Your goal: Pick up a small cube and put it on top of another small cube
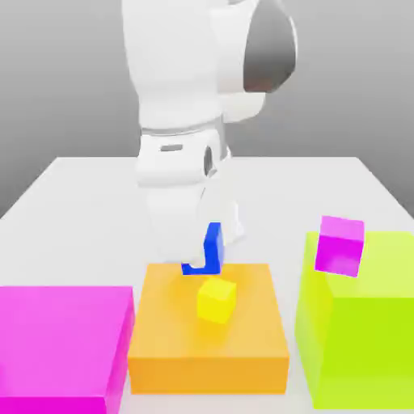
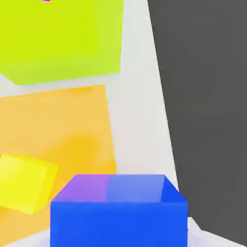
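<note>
The small blue cube (image 1: 212, 249) sits in my gripper (image 1: 202, 257), which is shut on it; the white hand hides part of the cube. It hangs at the far edge of the big orange block (image 1: 242, 340), just behind the small yellow cube (image 1: 217, 300), which rests on that block's top. In the hand view the blue cube (image 2: 118, 212) looms close, with the yellow cube (image 2: 24, 182) beside it on the orange block (image 2: 62, 125). Blue and yellow cubes stand apart.
A big magenta block (image 1: 61, 344) stands at the exterior view's left. At the right a big lime block (image 1: 364, 323) carries a small magenta cube (image 1: 340, 245) near its far corner. The lime block (image 2: 58, 38) lies to the right of the orange one. The white table (image 1: 89, 202) holds everything.
</note>
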Robot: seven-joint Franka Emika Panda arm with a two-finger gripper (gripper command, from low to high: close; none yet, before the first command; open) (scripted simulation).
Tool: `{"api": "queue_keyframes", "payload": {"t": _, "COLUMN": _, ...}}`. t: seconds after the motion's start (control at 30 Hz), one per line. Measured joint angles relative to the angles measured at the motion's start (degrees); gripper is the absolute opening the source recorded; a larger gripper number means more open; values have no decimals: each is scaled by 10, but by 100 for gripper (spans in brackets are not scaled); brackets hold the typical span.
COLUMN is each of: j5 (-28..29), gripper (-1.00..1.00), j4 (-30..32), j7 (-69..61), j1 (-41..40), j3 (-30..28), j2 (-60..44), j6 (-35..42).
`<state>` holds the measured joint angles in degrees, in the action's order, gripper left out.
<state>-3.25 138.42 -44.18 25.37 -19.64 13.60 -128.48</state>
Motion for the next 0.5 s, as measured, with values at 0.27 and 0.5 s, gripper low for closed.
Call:
{"api": "queue_keyframes", "payload": {"t": 0.27, "j5": 62, "gripper": -100, "j4": -30, "j7": -50, "j1": 84, "j3": 90, "j2": 31, "j6": 94}}
{"api": "queue_keyframes", "payload": {"t": 0.5, "j5": 64, "gripper": 100, "j4": 8, "j7": -54, "j1": 86, "j3": 89, "j2": 6, "j6": 34}}
